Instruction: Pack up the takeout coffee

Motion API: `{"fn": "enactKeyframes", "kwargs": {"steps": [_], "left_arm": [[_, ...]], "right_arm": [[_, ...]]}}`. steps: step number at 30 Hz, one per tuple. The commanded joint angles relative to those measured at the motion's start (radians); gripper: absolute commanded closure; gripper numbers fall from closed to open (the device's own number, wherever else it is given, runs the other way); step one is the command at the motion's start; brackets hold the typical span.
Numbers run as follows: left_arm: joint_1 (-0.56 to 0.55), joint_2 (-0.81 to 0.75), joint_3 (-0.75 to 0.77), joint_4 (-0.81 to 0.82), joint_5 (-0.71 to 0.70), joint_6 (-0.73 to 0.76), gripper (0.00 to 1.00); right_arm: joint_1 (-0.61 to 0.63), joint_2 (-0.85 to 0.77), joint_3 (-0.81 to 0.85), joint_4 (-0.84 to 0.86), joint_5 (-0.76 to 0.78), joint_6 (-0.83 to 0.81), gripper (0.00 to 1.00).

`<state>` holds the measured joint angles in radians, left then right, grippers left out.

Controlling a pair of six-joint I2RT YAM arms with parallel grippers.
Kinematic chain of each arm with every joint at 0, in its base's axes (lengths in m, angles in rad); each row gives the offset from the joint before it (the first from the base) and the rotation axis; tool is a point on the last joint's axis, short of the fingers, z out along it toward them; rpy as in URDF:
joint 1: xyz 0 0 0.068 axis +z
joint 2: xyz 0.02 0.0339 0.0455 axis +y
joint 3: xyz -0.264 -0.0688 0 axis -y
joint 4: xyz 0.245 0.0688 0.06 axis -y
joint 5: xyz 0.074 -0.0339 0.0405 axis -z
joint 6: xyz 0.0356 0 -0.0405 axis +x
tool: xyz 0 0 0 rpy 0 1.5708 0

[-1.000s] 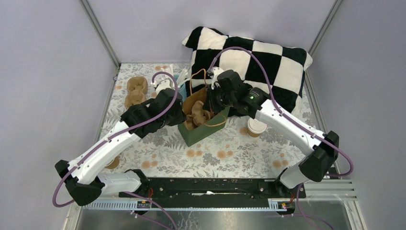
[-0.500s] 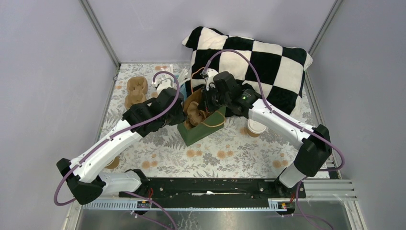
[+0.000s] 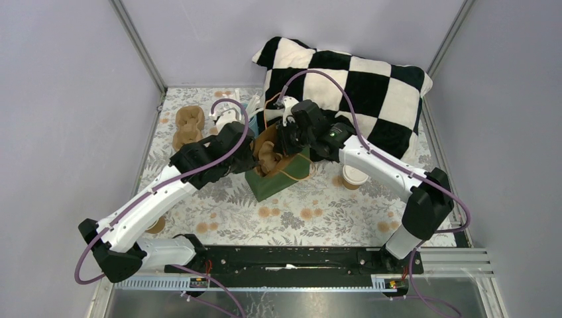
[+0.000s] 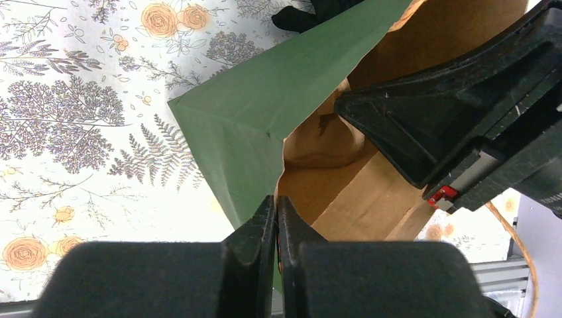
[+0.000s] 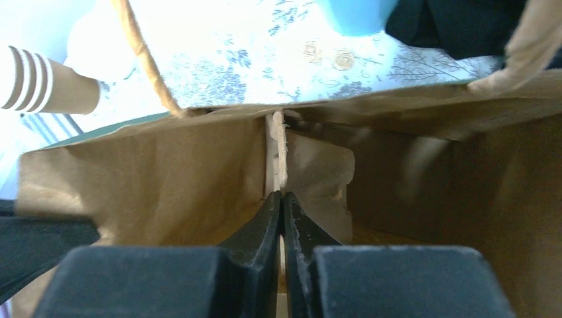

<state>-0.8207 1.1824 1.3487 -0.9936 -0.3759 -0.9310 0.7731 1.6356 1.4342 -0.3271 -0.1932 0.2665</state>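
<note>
Here the green bag (image 3: 275, 185) stands open in the middle of the flowered cloth (image 3: 318, 212), and both claws are at its mouth. The left claw (image 4: 276, 215) is closed tight on the bag's near rim, green paper pinched between its fingers where the side wall folds. The right claw (image 5: 281, 209) reaches in from the far side and is also closed, its tips nipping the edge of a brown pulp tray inside the bag. In the overhead view a brown pulp tray (image 3: 268, 154) shows inside the bag between the two claws, and a second pulp tray (image 3: 187, 124) lies on the cloth well to the left. The coffee cup (image 3: 354, 175) is not in the bag: it stands upright on the cloth to the right of it, lid on, apart from the bag and partly tucked under the right arm, just in front of the black-and-white checked pillow (image 3: 371, 79).
</note>
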Motion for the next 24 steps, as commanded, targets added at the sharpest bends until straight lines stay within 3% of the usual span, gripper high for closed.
{"fn": "enactKeyframes", "kwargs": {"steps": [1,6,9,16,21,24], "left_arm": [[-0.004,0.001,0.044,0.003,-0.03,0.012,0.93],[-0.004,0.006,0.051,-0.016,-0.047,0.005,0.92],[-0.002,0.007,0.053,-0.017,-0.05,0.005,0.92],[-0.003,0.038,0.072,-0.017,-0.031,0.027,0.92],[-0.002,0.037,0.051,-0.018,-0.01,0.032,0.92],[-0.003,0.033,0.054,-0.026,-0.023,0.032,0.91]], "right_arm": [[0.01,0.026,0.066,-0.086,0.149,-0.041,0.85],[0.068,0.082,0.348,-0.416,0.594,-0.081,0.5],[0.099,0.073,0.446,-0.497,0.603,-0.094,0.36],[0.117,-0.008,0.577,-0.614,0.495,-0.065,0.29],[0.102,-0.061,0.7,-0.749,0.628,-0.099,0.12],[0.028,-0.119,0.685,-0.847,0.725,-0.072,0.04]]}}
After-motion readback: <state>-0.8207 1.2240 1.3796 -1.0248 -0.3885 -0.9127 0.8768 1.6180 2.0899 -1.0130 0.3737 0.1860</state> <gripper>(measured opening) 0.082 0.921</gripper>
